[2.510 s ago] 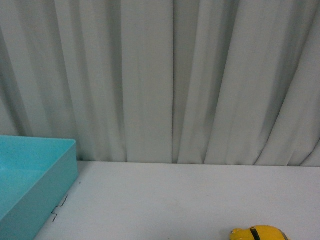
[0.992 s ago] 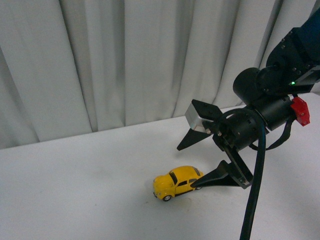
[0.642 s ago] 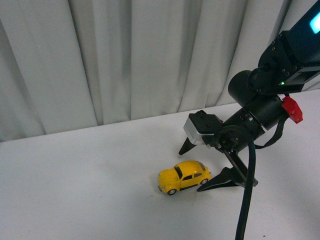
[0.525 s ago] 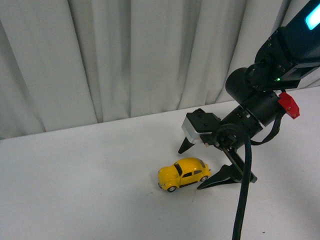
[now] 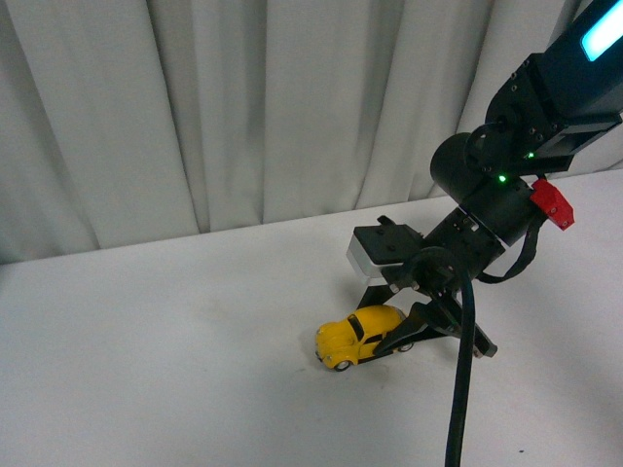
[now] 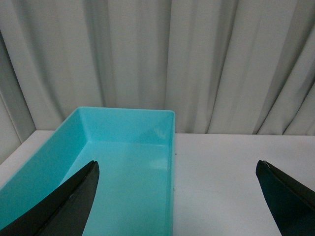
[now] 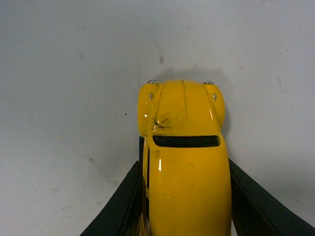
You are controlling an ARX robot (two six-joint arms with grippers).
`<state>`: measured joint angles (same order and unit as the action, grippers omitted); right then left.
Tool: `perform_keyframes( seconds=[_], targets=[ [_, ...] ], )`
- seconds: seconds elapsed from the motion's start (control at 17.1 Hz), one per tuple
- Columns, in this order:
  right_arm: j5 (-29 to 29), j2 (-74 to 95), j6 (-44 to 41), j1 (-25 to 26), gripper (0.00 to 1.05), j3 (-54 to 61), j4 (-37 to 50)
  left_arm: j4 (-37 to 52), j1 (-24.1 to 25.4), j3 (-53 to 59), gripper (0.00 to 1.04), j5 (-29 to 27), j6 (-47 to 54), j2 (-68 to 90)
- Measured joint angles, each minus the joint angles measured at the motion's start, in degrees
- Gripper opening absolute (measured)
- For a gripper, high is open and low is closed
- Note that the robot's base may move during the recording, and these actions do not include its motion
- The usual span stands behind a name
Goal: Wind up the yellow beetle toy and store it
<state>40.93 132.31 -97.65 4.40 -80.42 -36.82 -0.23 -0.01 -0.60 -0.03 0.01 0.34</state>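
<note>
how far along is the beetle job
Done: right gripper at the yellow beetle toy. In hand: its jaws look clamped on its sides, toy on the table. Left: winding it, then storing it, probably in the teal bin by the open left gripper.

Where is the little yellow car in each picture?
Front view: low, right of middle, yellow car between the right gripper's fingers.
Left wrist view: not in it.
Right wrist view: centre, between black fingers.
Shared landmark: the white table.
</note>
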Motion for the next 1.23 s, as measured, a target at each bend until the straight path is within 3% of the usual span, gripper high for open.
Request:
perform_keyframes(
  seconds=[0.18, 0.23, 0.64, 1.23],
  targets=[
    [0.8, 0.4, 4.1, -0.7, 0.42, -0.4, 1.1, 0.0, 0.0, 0.0, 0.98, 0.0, 0.0, 0.0],
    [2.4, 0.6, 10.0, -1.7, 0.42, 0.2, 4.5, 0.0, 0.0, 0.0, 0.98, 0.0, 0.0, 0.0],
    [3.1, -1.2, 10.6, -1.5, 0.42, 5.7, 9.5, 0.0, 0.0, 0.0, 0.98, 0.0, 0.0, 0.0],
    [5.3, -3.9, 4.0, 10.7, 0.42, 14.5, 12.1, 0.0, 0.0, 0.0, 0.98, 0.0, 0.0, 0.0]
  ],
)
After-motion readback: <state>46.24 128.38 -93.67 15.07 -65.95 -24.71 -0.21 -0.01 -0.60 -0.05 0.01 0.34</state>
